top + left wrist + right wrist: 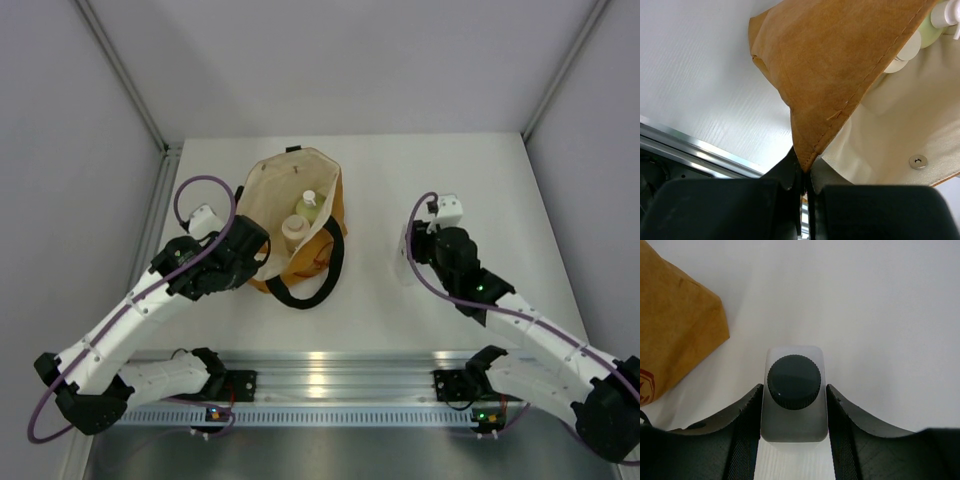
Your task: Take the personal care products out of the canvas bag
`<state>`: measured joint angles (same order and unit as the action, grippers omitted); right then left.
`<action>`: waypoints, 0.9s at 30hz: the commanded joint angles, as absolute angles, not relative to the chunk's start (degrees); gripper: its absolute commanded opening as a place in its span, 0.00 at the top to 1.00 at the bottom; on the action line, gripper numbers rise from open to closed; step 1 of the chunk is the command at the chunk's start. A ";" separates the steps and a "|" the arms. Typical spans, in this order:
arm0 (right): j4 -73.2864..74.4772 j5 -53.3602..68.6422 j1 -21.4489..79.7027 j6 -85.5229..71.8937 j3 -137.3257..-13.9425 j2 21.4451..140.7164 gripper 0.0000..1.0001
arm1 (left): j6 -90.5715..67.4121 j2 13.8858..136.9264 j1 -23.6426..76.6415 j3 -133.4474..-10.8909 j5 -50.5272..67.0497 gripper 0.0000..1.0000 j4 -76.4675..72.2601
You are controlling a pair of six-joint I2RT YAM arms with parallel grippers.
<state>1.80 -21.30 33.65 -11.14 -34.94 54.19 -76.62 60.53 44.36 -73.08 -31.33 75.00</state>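
The canvas bag [315, 175] lies open at the table's middle, tan outside [840, 65] with a cream lining [900, 125]. Inside it I see a pale green bottle with a white cap [308, 207] [927, 32] and a beige squat bottle [296, 232] [905, 52]. My left gripper [256, 246] [805, 170] is shut on a corner of the bag's rim. To the right of the bag, my right gripper [412, 250] [794, 407] is shut on a white bottle with a dark cap [793, 382], which stands upright between both fingers. No orange bottle is in view.
The bag's black loop handles [310, 290] hang toward the near side. A metal snap [918, 161] sits on the lining. An aluminium rail [330, 375] [690, 145] runs along the near edge. White walls close in the table on three sides.
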 commanded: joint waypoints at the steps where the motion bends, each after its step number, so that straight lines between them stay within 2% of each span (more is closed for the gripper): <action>1: -17.14 -21.45 34.28 -12.48 -32.97 49.31 1.00 | -75.76 60.38 44.38 -73.12 -32.34 1.00 73.48; 3: -16.53 -20.84 34.54 -11.61 -31.04 48.78 1.00 | -75.67 60.38 44.38 -73.30 -32.69 1.00 73.39; 7: -12.49 -20.30 34.72 -11.16 -30.50 48.25 0.65 | -75.32 60.82 44.38 -73.65 -32.96 1.00 73.13; 9: -11.60 -20.04 34.72 -10.73 -30.50 47.38 0.54 | -75.06 61.08 44.38 -73.57 -32.87 1.00 73.04; 10: -11.43 -20.30 34.72 -10.81 -30.67 47.03 0.42 | -75.06 61.17 44.38 -73.56 -32.78 1.00 73.04; 14: -8.09 -20.65 34.80 -9.58 -33.30 46.93 0.25 | -74.45 61.43 44.38 -73.21 -32.61 1.00 72.42; 19: -0.10 -20.31 34.80 -7.82 -41.47 46.93 0.12 | -73.56 61.00 44.38 -73.48 -33.57 1.00 72.07; 27: 14.14 -10.04 39.27 -13.00 -62.21 55.97 0.11 | -76.72 58.54 44.38 -71.19 -34.72 1.00 71.72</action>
